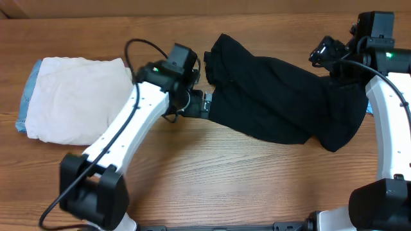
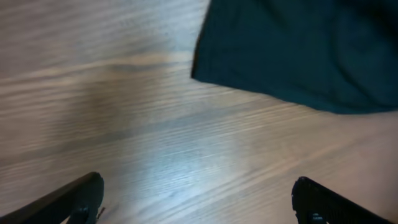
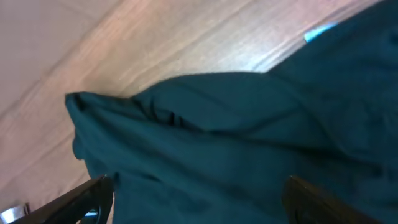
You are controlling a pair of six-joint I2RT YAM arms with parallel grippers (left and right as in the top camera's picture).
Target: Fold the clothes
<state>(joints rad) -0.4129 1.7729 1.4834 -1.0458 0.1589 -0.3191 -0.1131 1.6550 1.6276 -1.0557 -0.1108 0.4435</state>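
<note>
The black T-shirt (image 1: 282, 96) lies bunched in a long heap across the middle and right of the table. My left gripper (image 1: 207, 102) is at the shirt's left edge. In the left wrist view it is open (image 2: 199, 202) over bare wood, and the shirt's edge (image 2: 298, 50) lies apart from the fingers at the top right. My right gripper (image 1: 323, 54) is over the shirt's far right end. In the right wrist view it is open (image 3: 199, 202), and the shirt's folds (image 3: 217, 137) lie between and below the fingers. No white label shows.
A folded cream garment (image 1: 80, 99) lies at the left, with light blue fabric (image 1: 27, 102) showing under its left edge. A bit of light blue (image 1: 368, 109) shows beside the right arm, and also in the right wrist view (image 3: 320, 30). The table is wood (image 1: 212, 173).
</note>
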